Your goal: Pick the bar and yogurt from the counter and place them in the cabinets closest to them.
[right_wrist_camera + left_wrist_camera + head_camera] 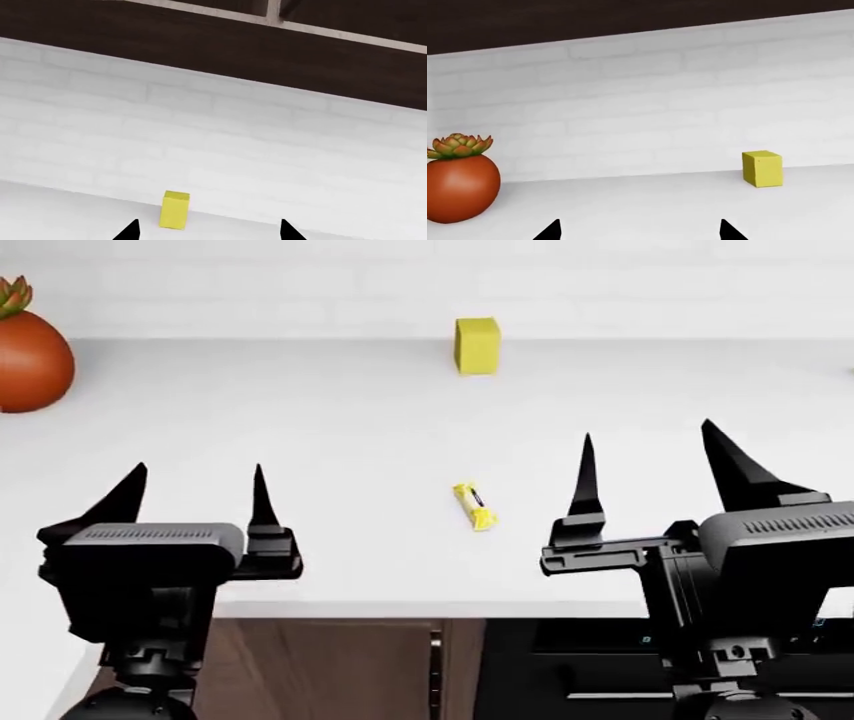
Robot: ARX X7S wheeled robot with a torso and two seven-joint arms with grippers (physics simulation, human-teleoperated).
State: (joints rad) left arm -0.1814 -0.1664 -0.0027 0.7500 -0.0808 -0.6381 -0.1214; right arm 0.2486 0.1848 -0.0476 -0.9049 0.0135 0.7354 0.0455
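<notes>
Hovering with fingers spread wide and holding nothing, the left gripper (194, 495) and right gripper (650, 472) are flanking the bar (474, 507), which is lying flat on the white counter (334, 420). A yellow block (477, 345) is standing by the wall, an orange pot (30, 360) far left.

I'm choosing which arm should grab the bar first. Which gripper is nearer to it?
The right gripper. Its inner finger stands just beside the bar on the counter; the left gripper sits farther off on the bar's other side.
</notes>
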